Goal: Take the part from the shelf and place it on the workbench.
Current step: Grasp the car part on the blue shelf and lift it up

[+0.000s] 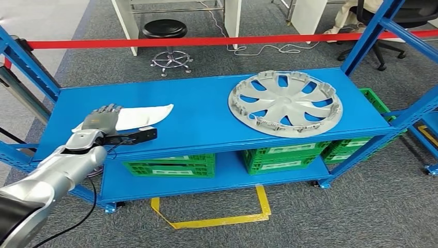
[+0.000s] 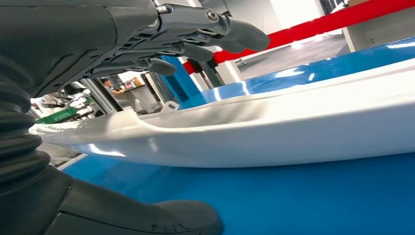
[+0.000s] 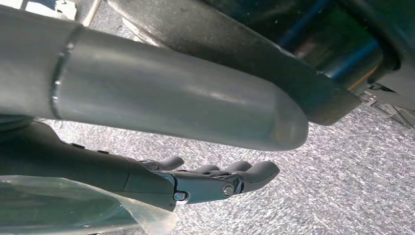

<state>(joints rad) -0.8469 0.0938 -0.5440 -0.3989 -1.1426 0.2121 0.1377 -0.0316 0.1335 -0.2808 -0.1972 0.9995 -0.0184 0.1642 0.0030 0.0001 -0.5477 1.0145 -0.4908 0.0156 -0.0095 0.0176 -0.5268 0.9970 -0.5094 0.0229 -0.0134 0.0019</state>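
The left hand (image 1: 103, 120) is resting over the white curved part (image 1: 142, 116) near the blue shelf's (image 1: 196, 111) left front edge, fingers close together above it. A silver hubcap (image 1: 285, 103) is lying well apart at the right. The right hand (image 3: 210, 181) is hanging loosely open over carpet.

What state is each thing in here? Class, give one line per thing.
White part: lying flat on the top shelf, under the left robot hand.
Left robot hand: fingers over the part's end, thumb below; grasp not clearly closed.
Right robot hand: hanging over the floor, fingers apart, holding nothing.
Hubcap: lying flat on the shelf, untouched.
Green crates: sitting on the lower shelf.
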